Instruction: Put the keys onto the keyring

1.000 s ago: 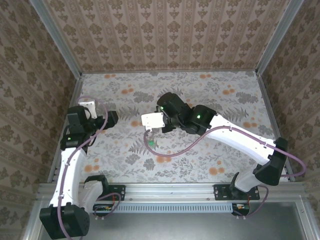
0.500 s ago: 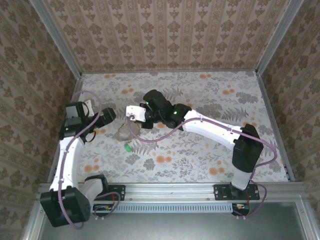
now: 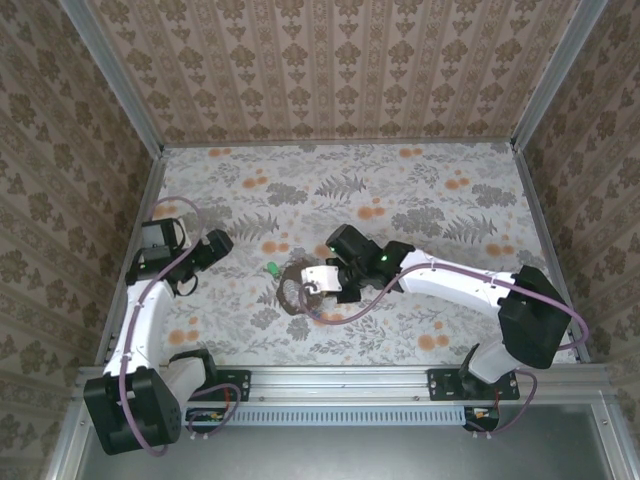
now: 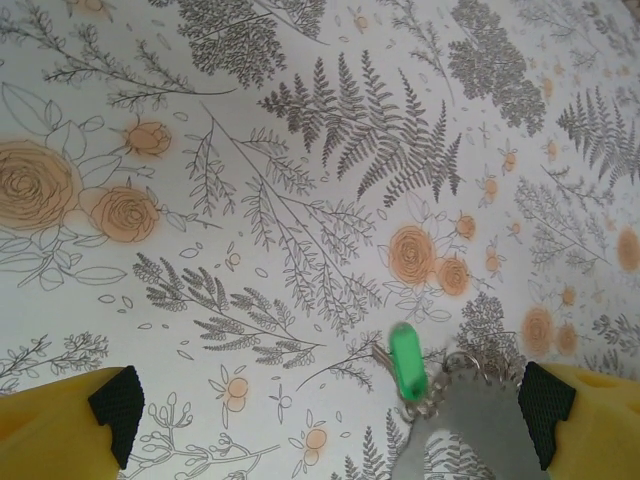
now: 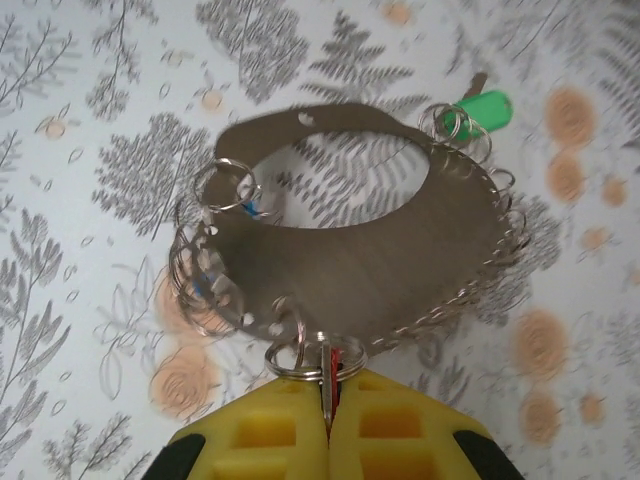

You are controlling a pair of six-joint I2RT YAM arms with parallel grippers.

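Near the middle of the surface (image 3: 440, 200), the right pincer (image 5: 327, 400) pinches the red key (image 5: 335, 362) on the right side of the keyring (image 5: 400, 240), probably to lower it to the table and let go, with the green key (image 5: 482, 108) at its far-left, while the left pincer (image 4: 328, 400) hovers spread further left, likely ready to assist.

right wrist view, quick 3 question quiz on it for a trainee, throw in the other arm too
1. True or false: the right gripper is shut on a red key that hangs from the keyring.
2. Pick one: the far key, at the keyring's upper right end in the right wrist view, has a head that is A red, B green, C yellow.
3. Fill in: the left gripper has its jaws ___.

Key: 1 true; 2 B; 3 open.
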